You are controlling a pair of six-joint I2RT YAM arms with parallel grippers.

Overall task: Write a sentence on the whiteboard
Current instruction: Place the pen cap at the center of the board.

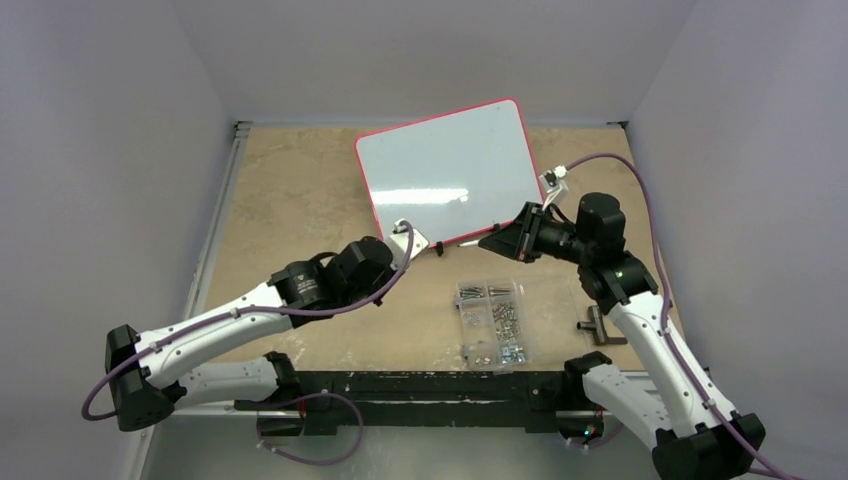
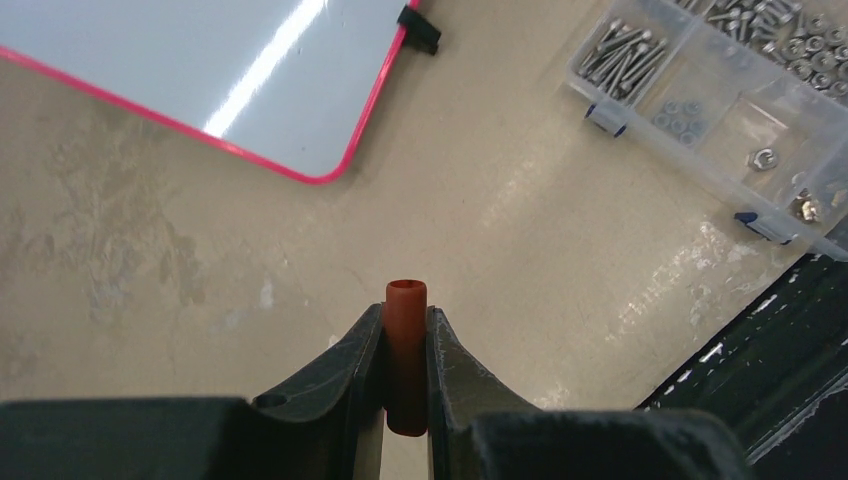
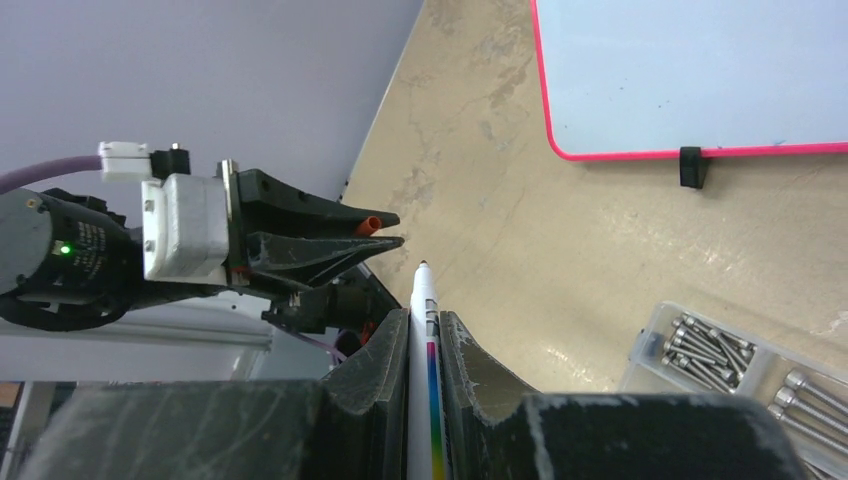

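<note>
Right gripper [image 3: 423, 318] clamps uncapped marker [image 3: 424, 292] | left gripper [image 2: 405, 322] pinches cap [image 2: 405, 300] | whiteboard [image 1: 445, 165] blank, 12 o'clock | risk: marker may slip under pressure.

whiteboard [image 1: 445, 170]: large white rectangle, rounded corners, glossy, streaked with glare
rim [image 1: 368, 190]: thin, red-pink
clip [image 2: 420, 28]: small, black, on the near edge
pose: flat, skewed
place: far middle of the table [image 1: 300, 200], reaching its back edge

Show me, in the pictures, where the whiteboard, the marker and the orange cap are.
the whiteboard [image 1: 445, 175], top view, middle of its white surface.
the marker [image 3: 424, 305], right wrist view, white barrel just behind the tip.
the orange cap [image 2: 406, 335], left wrist view, its side between the jaws.
</note>
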